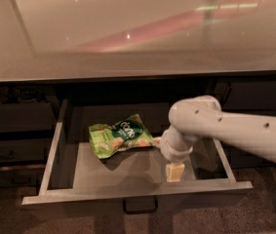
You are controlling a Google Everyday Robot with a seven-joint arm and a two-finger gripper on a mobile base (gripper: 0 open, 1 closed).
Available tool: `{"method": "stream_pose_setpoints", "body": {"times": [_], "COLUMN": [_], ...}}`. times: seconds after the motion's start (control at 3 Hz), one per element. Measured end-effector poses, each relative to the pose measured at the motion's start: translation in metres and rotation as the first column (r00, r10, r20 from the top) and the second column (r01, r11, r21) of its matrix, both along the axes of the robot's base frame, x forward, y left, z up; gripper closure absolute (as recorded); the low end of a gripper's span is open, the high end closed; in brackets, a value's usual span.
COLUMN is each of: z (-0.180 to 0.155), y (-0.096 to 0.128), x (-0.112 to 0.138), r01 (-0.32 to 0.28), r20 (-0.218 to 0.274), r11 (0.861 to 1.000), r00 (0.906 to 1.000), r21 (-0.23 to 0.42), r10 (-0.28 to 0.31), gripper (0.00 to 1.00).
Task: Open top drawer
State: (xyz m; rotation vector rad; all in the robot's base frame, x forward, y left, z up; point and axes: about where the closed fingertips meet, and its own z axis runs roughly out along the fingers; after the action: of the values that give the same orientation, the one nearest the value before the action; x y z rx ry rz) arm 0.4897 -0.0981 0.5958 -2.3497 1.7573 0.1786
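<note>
Nearest of all, the small loop handle (140,206) hangs under the middle of the front panel of the top drawer (128,193), and nothing touches it. The drawer stands well out of the cabinet below the counter, with its long shallow grey tray open to view from above, so the opening looks largely done.

Just behind the front panel, right of the handle, the gripper (175,171) reaches down into the tray with its pale tip close to the tray floor and to the inner face of the front wall. It is not on the handle. Its place suggests that it bears on the inside of the front wall to draw the drawer outward, though contact with the wall cannot be made out. The pincer is open, and nothing is seen held in it. The white arm (235,133) comes in over the drawer's right side wall and bends down at the wrist to put the gripper there.

Farther in, left of the gripper and touching its left finger, a green snack bag (120,138) lies flat on the tray floor toward the back. It is the only loose thing in the drawer, and the rest of the floor is bare grey.

Left of the top drawer, the narrower drawers (15,118) sit closed in shadow. Above and beyond it, the pale glossy countertop (128,28) overhangs the drawer's back end.
</note>
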Motion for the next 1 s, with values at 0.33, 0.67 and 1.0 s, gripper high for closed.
{"method": "stream_pose_setpoints", "body": {"times": [0.33, 0.67, 1.0], "z": [-0.01, -0.022, -0.028], "y": [0.0, -0.004, -0.007], "x": [-0.026, -0.052, -0.068], "r01": [-0.018, -0.028, -0.034], "r20": [0.012, 0.019, 0.018], "r11": [1.0, 0.999, 0.999], "r00": [0.9998, 0.9994, 0.9992], "r21": [-0.012, -0.023, -0.036], "r10": [0.019, 0.029, 0.035], "gripper": [0.0, 0.0, 0.0]}}
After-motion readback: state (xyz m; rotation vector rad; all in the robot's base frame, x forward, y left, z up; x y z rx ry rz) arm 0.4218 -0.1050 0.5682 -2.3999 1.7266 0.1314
